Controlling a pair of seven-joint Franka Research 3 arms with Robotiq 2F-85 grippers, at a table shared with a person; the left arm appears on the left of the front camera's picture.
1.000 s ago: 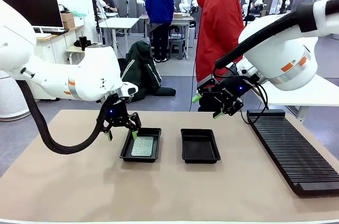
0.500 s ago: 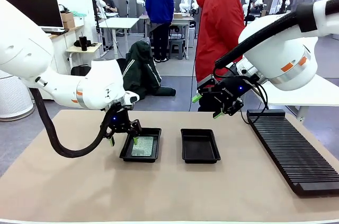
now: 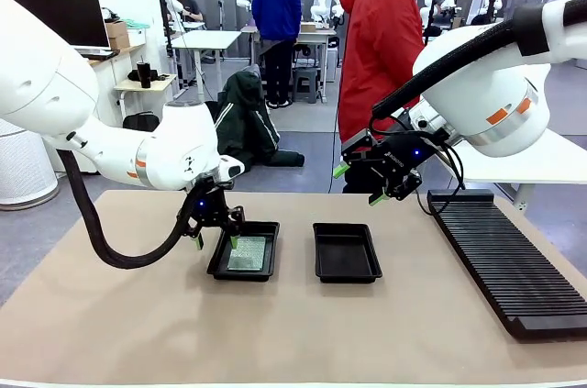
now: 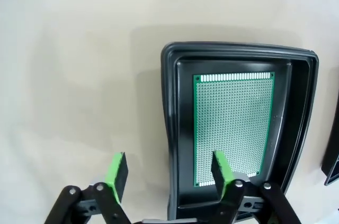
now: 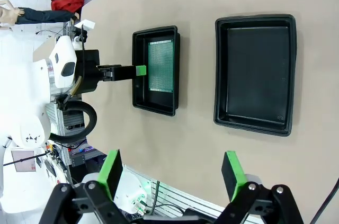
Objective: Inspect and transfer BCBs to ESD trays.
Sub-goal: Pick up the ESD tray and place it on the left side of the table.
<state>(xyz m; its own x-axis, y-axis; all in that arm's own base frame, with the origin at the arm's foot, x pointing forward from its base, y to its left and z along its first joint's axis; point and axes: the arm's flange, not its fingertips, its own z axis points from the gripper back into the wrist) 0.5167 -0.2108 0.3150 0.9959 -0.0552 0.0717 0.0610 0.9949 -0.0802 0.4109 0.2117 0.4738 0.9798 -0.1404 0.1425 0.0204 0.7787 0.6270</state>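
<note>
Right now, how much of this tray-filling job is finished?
Done: one board lies in the left tray. In hand: the left gripper straddles that tray's wall, jaws open, holding nothing. Left: the right tray is empty; the right gripper hangs open.

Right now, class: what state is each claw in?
Left claw: open, straddling the tray wall, holding nothing.
Right claw: open, empty.
</note>
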